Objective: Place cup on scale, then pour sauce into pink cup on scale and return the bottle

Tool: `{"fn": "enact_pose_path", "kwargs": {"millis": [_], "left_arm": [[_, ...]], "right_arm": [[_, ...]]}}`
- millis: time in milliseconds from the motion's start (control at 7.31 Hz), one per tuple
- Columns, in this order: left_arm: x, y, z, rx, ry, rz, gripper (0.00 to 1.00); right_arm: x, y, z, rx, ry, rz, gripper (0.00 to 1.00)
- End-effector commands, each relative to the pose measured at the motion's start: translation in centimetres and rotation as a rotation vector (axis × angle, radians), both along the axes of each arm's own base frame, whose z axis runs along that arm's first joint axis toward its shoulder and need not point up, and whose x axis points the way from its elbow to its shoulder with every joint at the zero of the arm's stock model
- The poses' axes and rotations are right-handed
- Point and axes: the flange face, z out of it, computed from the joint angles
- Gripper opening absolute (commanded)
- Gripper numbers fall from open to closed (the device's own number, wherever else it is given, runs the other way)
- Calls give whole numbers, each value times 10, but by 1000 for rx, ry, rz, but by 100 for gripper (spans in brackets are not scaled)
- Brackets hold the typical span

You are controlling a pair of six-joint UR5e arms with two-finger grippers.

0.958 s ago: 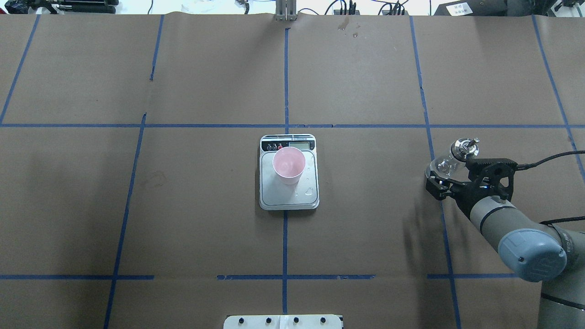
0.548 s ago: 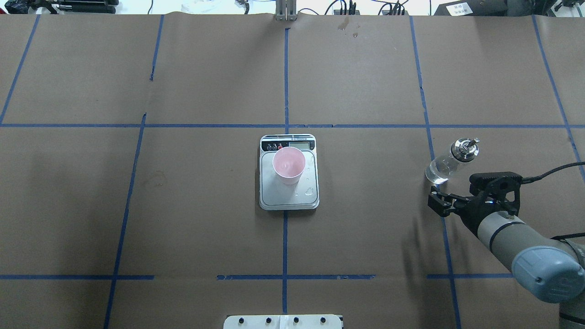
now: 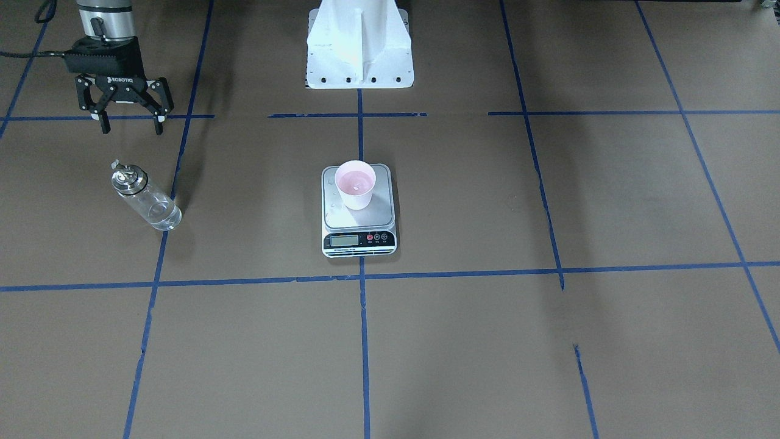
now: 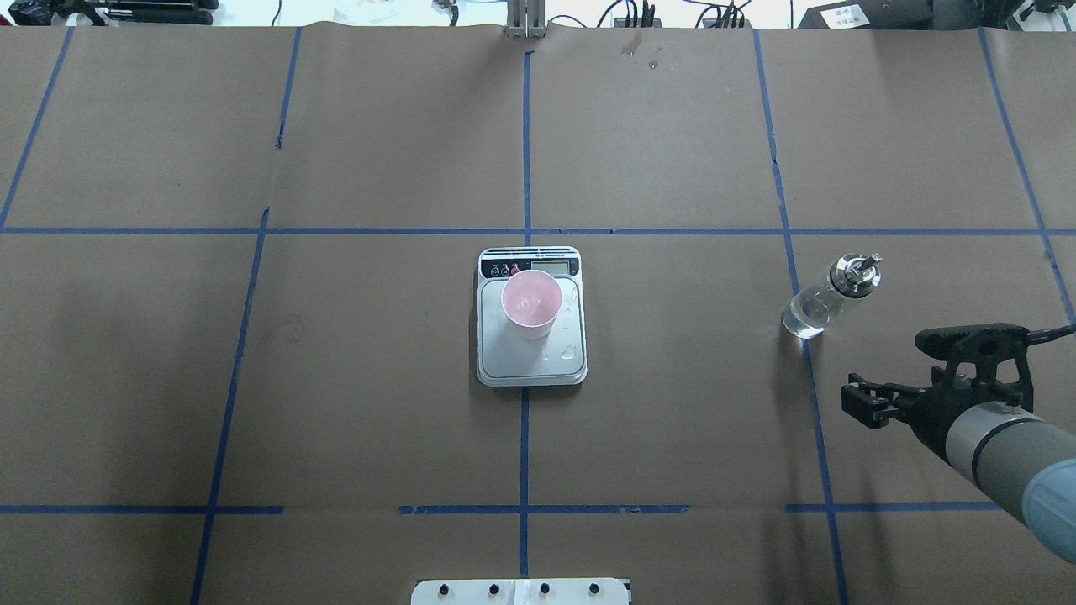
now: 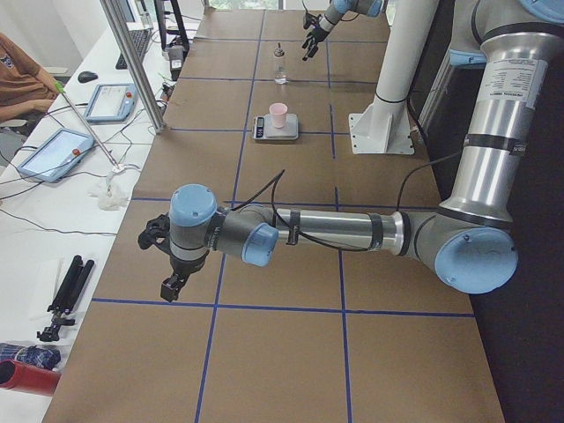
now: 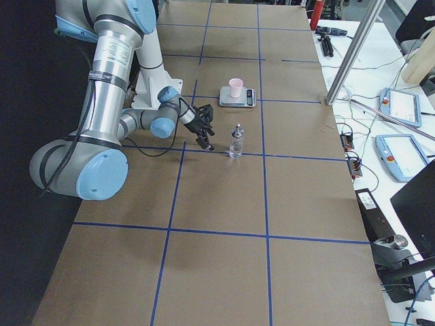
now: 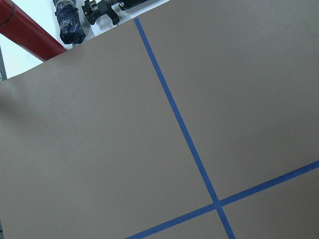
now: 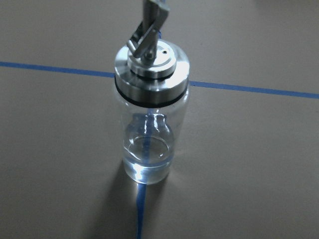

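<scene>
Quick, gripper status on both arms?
Left gripper: holding nothing, but cannot tell whether open or closed, seen only in the side view.
Right gripper: open, holding nothing, clear of the bottle.

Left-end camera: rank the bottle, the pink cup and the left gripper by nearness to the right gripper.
1. The bottle, upright beside the open right gripper, at the far end.
2. The cup, on the scale, mid-table.
3. The left gripper, at the near end, clearly farthest.
</scene>
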Motion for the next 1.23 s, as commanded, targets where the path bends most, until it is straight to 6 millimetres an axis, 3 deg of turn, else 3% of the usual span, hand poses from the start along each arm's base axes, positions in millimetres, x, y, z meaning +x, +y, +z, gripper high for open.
{"fn": "enact_pose_path", "kwargs": {"millis": [0,274,411,548,821,1095], "left_arm": [[0,0,-2,4,-1,1,100],[-1,2,-6,9,1,0,100],[0,2,-6,7,1,0,100],[-1,1,-7,10,4,0,100],[0,1,-6,2,4,1,100],[0,7,3,-69,10,3,100]], "right_arm": [[62,-38,-49,-99,63,-58,100],[123,-73,-51,-88,82,-207,100],[159,-108,-41,-82,54,-263,100],[197,-145,-20,-95,-7,-318,100],[265,-183,59,-99,-30,-440,100],[314,-192,132,-128,-37,-487,100]]}}
